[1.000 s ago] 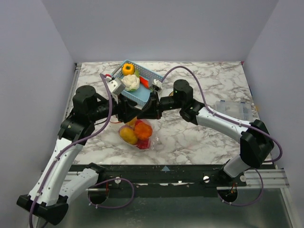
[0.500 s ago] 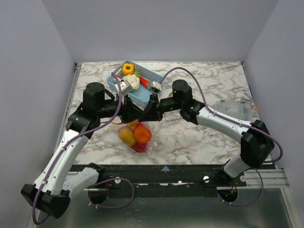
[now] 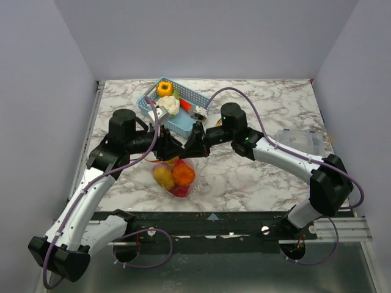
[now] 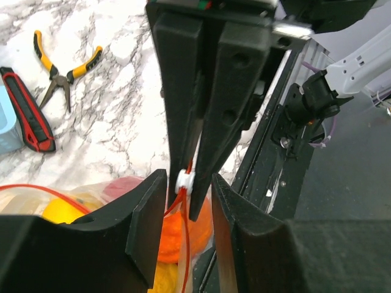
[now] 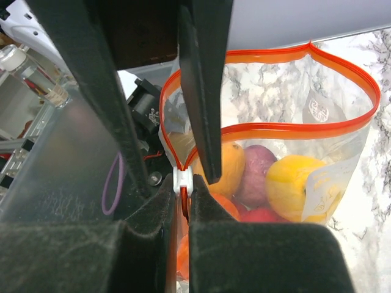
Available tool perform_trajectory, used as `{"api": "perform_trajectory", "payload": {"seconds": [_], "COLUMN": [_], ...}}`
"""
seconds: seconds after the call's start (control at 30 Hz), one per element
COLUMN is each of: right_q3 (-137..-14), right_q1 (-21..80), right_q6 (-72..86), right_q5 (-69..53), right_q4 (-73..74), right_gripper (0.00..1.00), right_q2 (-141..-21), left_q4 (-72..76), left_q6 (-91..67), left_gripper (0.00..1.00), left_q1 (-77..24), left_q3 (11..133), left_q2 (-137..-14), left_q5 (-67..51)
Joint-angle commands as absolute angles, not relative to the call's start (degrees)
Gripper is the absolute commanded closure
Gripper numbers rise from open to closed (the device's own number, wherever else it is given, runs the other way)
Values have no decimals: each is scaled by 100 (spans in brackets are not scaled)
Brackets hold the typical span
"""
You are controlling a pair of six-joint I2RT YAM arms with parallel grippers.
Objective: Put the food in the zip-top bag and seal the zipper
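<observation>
The zip-top bag point(image 3: 185, 187) hangs between both grippers with the food point(image 3: 182, 173) inside it. The right wrist view shows orange, purple, yellow point(image 5: 293, 183) and red pieces in the bag. The zipper point(image 5: 293, 127) loops wide, so the bag mouth is open. My right gripper point(image 5: 182, 194) point(image 3: 191, 146) is shut on the zipper just below its white slider point(image 5: 183, 180). My left gripper point(image 4: 185, 188) point(image 3: 173, 147) is open. Its fingers point(image 4: 146, 226) straddle the right gripper's tips and the slider point(image 4: 183, 180).
A blue basket point(image 3: 183, 122) at the back holds an orange pepper point(image 3: 164, 88) and a cauliflower point(image 3: 169, 105). Yellow-handled pliers point(image 4: 64, 70) and a red-black knife point(image 4: 24, 116) lie on the marble. A clear box point(image 3: 299, 139) sits at the right. The table's front edge is close below the bag.
My left arm has moved down, bringing its open jaws around the right gripper's tips at the zipper. The right gripper has stayed shut on the zipper.
</observation>
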State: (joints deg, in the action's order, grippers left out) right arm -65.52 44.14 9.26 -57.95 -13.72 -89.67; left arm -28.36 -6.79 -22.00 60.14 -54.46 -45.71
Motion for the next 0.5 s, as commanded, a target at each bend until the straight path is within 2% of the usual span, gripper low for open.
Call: {"api": "perform_trajectory", "payload": {"seconds": [0.0, 0.1, 0.2, 0.3, 0.47], "right_q3": [-6737, -6747, -6757, -6768, -6768], "right_q1": [4394, 4394, 4390, 4395, 4394], "right_q6": [827, 834, 820, 833, 795], "right_q5": [-5996, -6029, -6067, -6107, -6152], "right_q4": [-1411, -1413, -1398, -1389, -1389], "right_gripper": [100, 100, 100, 100, 100], "right_q2": [-8813, -8828, -8857, -8891, -8903], "left_q4": [-2816, -2753, -2623, -2482, -2444], "left_q6": [-694, -729, -781, -826, -776], "left_gripper": [63, 62, 68, 77, 99], "left_q1": [-2083, -2057, -2057, -2054, -2057], "left_q3": [5830, 5759, 5703, 5665, 5680], "left_q2": [-5372, -5370, -5371, -5361, -5357], "left_q5": [-4471, -4539, -4672, -4711, -4810]}}
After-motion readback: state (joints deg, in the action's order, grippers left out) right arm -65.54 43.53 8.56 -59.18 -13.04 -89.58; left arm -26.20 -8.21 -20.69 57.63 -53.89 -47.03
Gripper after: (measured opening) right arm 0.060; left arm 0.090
